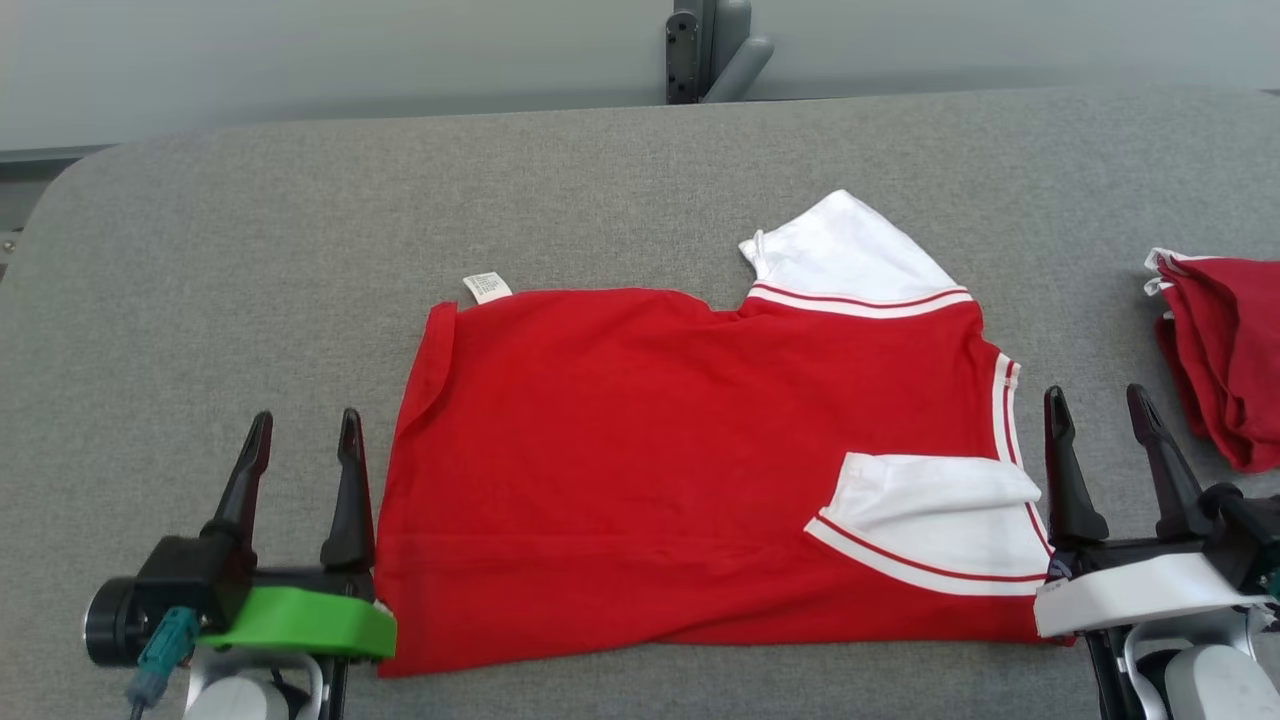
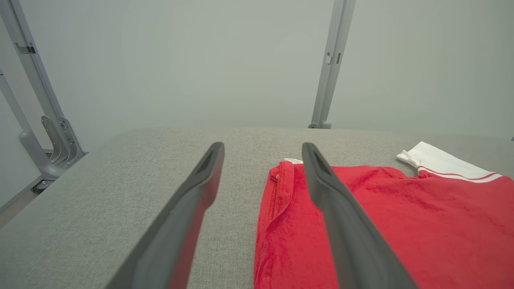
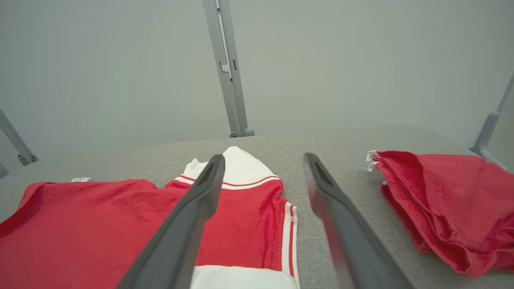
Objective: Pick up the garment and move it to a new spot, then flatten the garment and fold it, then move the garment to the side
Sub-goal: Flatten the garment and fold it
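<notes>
The garment (image 1: 660,440) is a red shirt with white, red-striped sleeves, lying folded and flat in the middle of the grey table (image 1: 250,260). One white sleeve points to the far right, another lies folded over the near right corner. My left gripper (image 1: 300,430) stands open just off the shirt's near left edge, nothing between its fingers. In the left wrist view the garment (image 2: 401,224) lies under the right finger. My right gripper (image 1: 1100,405) is open beside the shirt's right edge. The right wrist view shows the garment (image 3: 120,216) to the left.
A second pile of folded red cloth (image 1: 1225,350) lies at the table's right edge, close to my right gripper, and in the right wrist view the pile (image 3: 441,200) sits to the right. A grey post (image 1: 710,45) rises behind the table's far edge.
</notes>
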Available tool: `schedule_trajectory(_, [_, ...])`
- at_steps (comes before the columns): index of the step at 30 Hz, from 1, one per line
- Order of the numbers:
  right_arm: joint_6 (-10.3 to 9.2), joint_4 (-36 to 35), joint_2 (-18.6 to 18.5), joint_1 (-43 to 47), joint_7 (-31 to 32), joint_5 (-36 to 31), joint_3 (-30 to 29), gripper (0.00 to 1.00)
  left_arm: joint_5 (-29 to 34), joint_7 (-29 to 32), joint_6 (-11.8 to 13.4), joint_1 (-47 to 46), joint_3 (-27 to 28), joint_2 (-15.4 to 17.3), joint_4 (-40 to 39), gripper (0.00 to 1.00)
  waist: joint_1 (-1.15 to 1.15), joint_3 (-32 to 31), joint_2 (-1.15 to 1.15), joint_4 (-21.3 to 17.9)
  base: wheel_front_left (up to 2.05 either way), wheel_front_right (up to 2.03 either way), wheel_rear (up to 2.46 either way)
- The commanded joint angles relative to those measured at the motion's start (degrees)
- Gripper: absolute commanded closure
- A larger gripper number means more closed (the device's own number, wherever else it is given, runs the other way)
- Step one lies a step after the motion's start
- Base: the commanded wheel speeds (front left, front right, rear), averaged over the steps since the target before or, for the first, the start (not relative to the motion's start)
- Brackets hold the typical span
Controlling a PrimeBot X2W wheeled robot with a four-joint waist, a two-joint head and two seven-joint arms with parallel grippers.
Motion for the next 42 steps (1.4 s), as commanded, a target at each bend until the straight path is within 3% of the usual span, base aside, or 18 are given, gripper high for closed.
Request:
schedule_trajectory(1, [-0.09, -0.01, -0.34, -1.16, -0.24, 0.24, 0.11, 0.0, 0.71, 0.18, -0.34, -1.99, -0.16, 0.19, -0.19, 0.0, 0.0, 0.97, 0.0, -0.25, 0.0, 0.0, 0.0])
schedule_trajectory(7, [-0.08, -0.09, -0.83, -3.93, 0.01, 0.6, 1.34, 0.0, -0.6, 5.14, -2.99, -11.77, -2.42, -0.51, 2.27, 0.0, 0.0, 5.01, 0.0, -1.56, 0.0, 0.0, 0.0])
schedule_trajectory(13, [-0.09, 1.2, -0.71, -6.74, -0.38, 1.31, 2.75, 0.0, -2.11, 10.76, -5.99, -21.49, -4.03, -0.45, 11.98, 0.0, 0.0, 9.3, 0.0, -3.35, 0.0, 0.0, 0.0])
schedule_trajectory(24, [-0.08, 4.38, -0.98, -9.32, -1.43, 2.39, 3.23, 0.0, -2.23, 12.48, -7.38, -28.34, -5.22, 1.02, 26.77, 0.0, 0.0, 11.55, 0.0, -4.53, 0.0, 0.0, 0.0])
schedule_trajectory(25, [-0.08, 4.71, -1.06, -9.51, -1.51, 2.49, 3.18, 0.0, -2.27, 12.4, -7.39, -28.61, -5.24, 1.09, 27.41, 0.09, 0.0, 11.56, 0.0, -4.48, 0.0, 0.0, 0.0])
schedule_trajectory(26, [-0.08, 5.02, -1.18, -9.83, -1.56, 2.66, 3.13, 0.0, -2.27, 12.21, -7.44, -28.89, -5.31, 1.12, 27.9, 0.33, 0.0, 11.55, 0.0, -4.43, 0.0, 0.0, 0.0])
schedule_trajectory(28, [-0.09, 5.54, -1.46, -10.7, -1.59, 2.74, 2.97, 0.0, -1.87, 11.57, -7.03, -29.45, -5.28, 1.38, 28.6, 0.98, 0.0, 11.58, 0.0, -4.29, 0.0, 0.0, 0.0])
schedule_trajectory(35, [-0.08, 7.92, -3.5, -16.6, -0.96, 3.7, 1.77, 0.0, -1.83, 10.39, -6.67, -30.76, -5.37, 1.52, 29.16, 1.0, 0.0, 11.84, 0.0, -3.94, 0.0, 0.0, 0.0])
schedule_trajectory(42, [-0.08, 17.41, -7.94, -29.43, 0.82, 5.33, 2.08, 0.0, -1.36, 10.03, -6.98, -33.06, -6.82, 0.18, 27.92, 1.0, 0.0, 13.93, 0.0, -1.41, 0.0, 0.0, 0.0])
